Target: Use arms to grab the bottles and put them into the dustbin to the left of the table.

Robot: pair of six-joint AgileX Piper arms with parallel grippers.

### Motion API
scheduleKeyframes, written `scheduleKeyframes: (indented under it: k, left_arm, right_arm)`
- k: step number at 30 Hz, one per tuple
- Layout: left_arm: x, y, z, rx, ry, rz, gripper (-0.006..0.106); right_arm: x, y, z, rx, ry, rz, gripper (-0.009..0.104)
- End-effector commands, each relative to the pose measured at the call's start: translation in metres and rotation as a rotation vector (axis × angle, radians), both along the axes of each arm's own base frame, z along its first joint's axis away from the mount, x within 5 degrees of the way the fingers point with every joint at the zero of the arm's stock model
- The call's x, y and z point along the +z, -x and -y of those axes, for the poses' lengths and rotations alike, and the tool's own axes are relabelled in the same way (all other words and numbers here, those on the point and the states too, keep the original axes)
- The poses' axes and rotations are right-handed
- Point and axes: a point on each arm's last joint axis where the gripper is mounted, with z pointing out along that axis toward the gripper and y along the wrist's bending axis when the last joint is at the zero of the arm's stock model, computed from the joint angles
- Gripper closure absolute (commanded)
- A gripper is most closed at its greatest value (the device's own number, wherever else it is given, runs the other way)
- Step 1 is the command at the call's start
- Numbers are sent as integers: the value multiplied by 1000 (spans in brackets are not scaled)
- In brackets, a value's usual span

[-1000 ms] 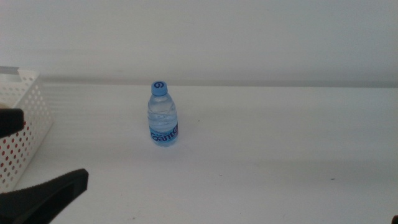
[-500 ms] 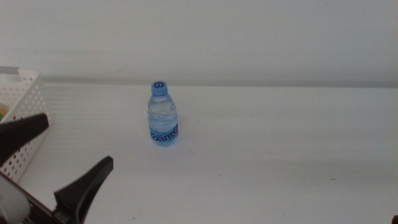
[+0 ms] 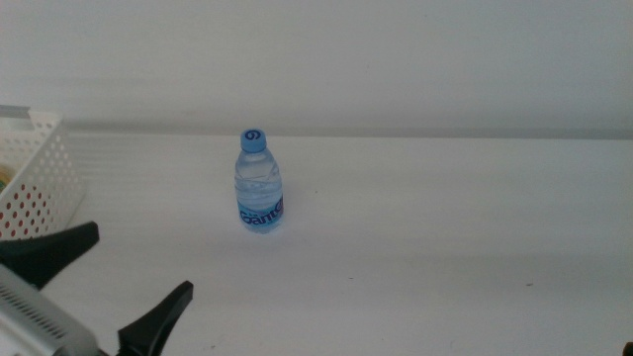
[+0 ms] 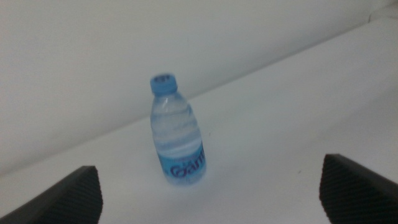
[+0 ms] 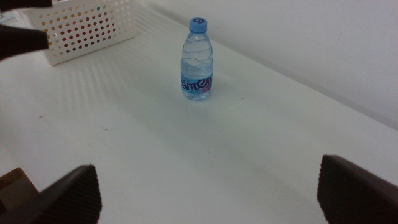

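White table [image 3: 455,247] is seen across the whole middle view. White perforated dustbin [image 3: 40,183] is placed at 9 o'clock, at the table's left edge; red is glimpsed through its holes, contents not identifiable. Left gripper [image 3: 114,272] is seen at 8 o'clock in the middle view, fingers [image 3: 59,247] spread wide, nothing held. Right gripper [image 5: 205,186] is not shown in the middle view; in its wrist view its fingers are also spread wide and empty, aimed across the table toward the bottle. Small clear water bottle [image 3: 259,183] with blue cap is stood upright near table centre, well apart from both grippers and from the dustbin.

Step in hand is judged as the left gripper's approach to the bottle. The bottle is already framed between the left fingers in the wrist view [image 4: 177,134], so a straight advance is advised, with the fingers kept wide until the body is between them. Grip is best taken mid-body around the label, not at the cap; a small bottle like this is easily tipped by a glancing finger. Arm is held low, pointed forward and right toward the bottle.
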Motion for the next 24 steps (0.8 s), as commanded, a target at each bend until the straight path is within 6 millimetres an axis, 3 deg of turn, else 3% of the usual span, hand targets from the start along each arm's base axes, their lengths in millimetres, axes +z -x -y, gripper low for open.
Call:
scheduleKeyframes:
  k: [1,7,12,17,24]
  left_arm:
    - [-9,-5,2,26,42,-27,7]
    - [-38,-28,4,142,57,-61,7]
    - [-46,-50,15,135,-6,27,7]
    - [-57,-69,26,153,27,-53,7]
    - [-65,-98,39,185,53,7,7]
  right_arm:
    - [0,-1,1,-6,4,17,2]
    - [0,-1,1,-7,2,15,2]
    - [0,-1,1,-7,2,15,2]
    - [0,-1,1,-7,2,15,2]
    - [0,-1,1,-7,2,15,2]
